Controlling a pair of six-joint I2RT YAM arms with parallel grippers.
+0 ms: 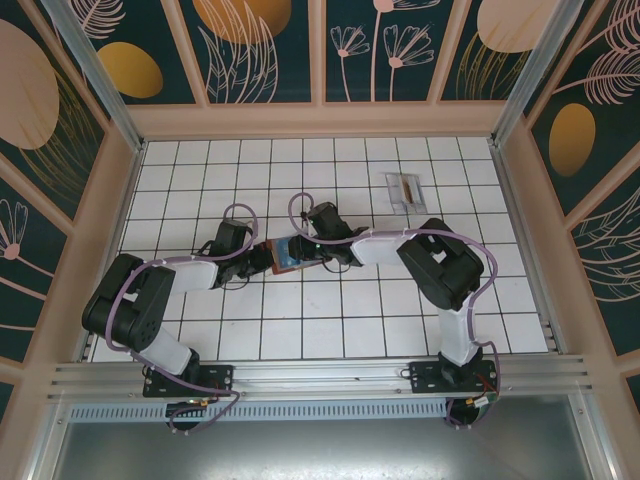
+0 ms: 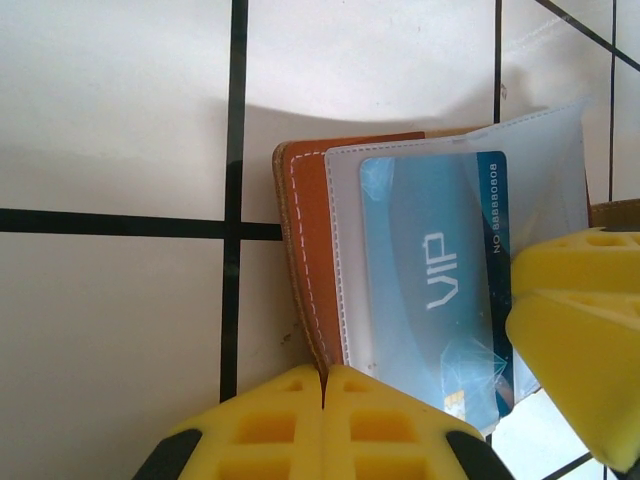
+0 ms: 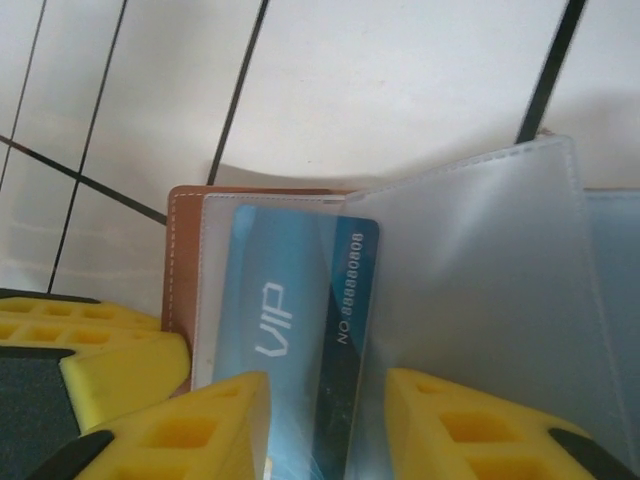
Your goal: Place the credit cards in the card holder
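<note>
The card holder, brown leather with clear plastic sleeves, lies open on the tiles mid-table between both grippers. My left gripper is shut on the card holder's brown leather edge. A blue credit card marked VIP sits partly under a clear sleeve. My right gripper hangs over the card's near end with its jaws apart; the left fingertip overlaps the card. A clear plastic holder with a brown strip in the middle, lies flat at the back right.
The white tiled floor is bounded by dark teal patterned walls with pale pink frames at the back and both sides. Both arms reach inward from their bases at the near edge and meet at the middle.
</note>
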